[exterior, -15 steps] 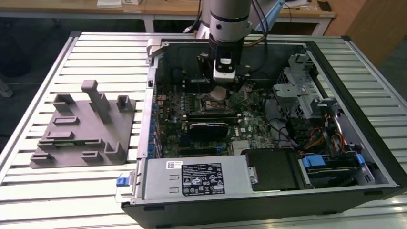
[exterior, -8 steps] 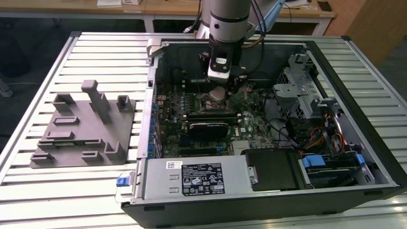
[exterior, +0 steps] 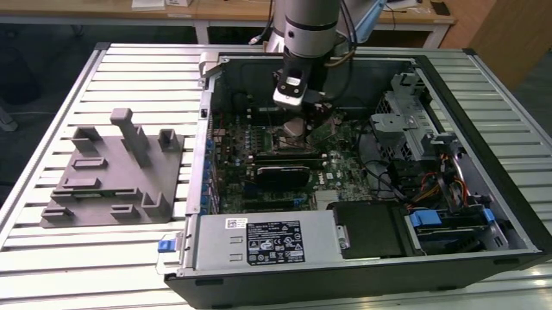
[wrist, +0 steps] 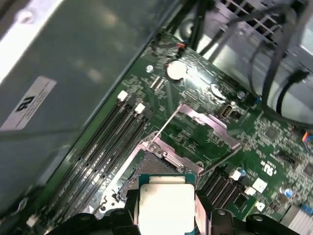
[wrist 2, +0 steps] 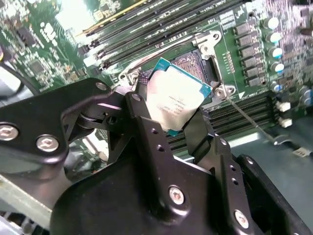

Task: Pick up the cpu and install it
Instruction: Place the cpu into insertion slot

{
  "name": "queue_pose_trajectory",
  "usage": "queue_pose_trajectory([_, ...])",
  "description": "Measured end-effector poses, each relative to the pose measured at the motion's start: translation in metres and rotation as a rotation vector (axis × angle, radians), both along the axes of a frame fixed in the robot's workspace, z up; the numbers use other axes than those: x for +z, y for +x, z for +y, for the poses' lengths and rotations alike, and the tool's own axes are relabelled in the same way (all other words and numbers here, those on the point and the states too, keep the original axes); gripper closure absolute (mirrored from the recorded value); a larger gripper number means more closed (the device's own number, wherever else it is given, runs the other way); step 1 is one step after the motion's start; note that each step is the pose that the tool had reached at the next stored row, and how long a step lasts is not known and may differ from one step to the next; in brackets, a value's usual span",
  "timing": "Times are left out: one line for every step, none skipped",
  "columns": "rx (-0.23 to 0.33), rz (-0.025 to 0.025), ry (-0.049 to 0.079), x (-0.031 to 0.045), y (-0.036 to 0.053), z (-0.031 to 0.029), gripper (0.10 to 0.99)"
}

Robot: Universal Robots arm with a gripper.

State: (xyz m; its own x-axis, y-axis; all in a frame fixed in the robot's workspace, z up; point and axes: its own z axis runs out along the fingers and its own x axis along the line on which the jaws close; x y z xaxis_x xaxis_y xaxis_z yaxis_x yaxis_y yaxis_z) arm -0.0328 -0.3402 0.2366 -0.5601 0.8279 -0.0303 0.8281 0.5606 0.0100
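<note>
Gripper pinching cpu by two edges, held tilted over open socket, memory slots close beside, inside open computer case, on slatted metal table, grey fixture well apart.

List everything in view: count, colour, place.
cpu: one, silver-grey top, gripped in the tool over the socket.
socket: one, metal-framed, open, on the motherboard.
motherboard: one, green, inside the case.
memory slots: several, black, beside the socket.
coin cell: one, silver, on the motherboard.
case: one, black, lying open on the table.
power supply: one, silver-grey, at the case's near end in the exterior view.
fixture: one, grey, on the table, at the exterior view's left of the case.
table: one, silver slats.
arm: one, silver-grey, reaching into the case.
tool: one, black, shut on the cpu.
</note>
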Motion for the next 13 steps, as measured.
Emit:
queue_pose_trajectory([-0.019, 0.0000, 0.000, -0.0001, 0.0000, 0.0000, 0.545])
queue_pose_trajectory([-0.036, 0.0000, 0.000, -0.0002, 0.0000, 0.0000, 0.545])
queue_pose_trajectory([-0.055, 0.0000, 0.000, -0.0002, 0.0000, 0.0000, 0.545])
queue_pose_trajectory([-0.074, 0.0000, 0.000, -0.0003, 0.0000, 0.0000, 0.545])
queue_pose_trajectory([-0.092, 0.0000, 0.000, -0.0004, 0.0000, 0.0000, 0.545])
queue_pose_trajectory([-0.110, 0.0000, 0.000, -0.0005, 0.0000, 0.0000, 0.545])
queue_pose_trajectory([-0.128, 0.0001, 0.000, -0.0006, 0.0000, 0.0000, 0.545])
queue_pose_trajectory([-0.146, 0.0000, 0.000, -0.0007, 0.0000, 0.0000, 0.545])
queue_pose_trajectory([-0.164, 0.0000, 0.000, -0.0008, 0.0000, 0.0000, 0.545])
queue_pose_trajectory([-0.181, 0.0000, 0.000, -0.0008, 0.0000, 0.0000, 0.545])
queue_pose_trajectory([-0.201, 0.0000, 0.000, -0.0010, 0.0000, 0.0000, 0.545])
queue_pose_trajectory([-0.219, 0.0000, 0.000, -0.0011, 0.0000, 0.0000, 0.545])
queue_pose_trajectory([-0.237, -0.0001, 0.000, -0.0012, 0.0000, 0.0000, 0.545])
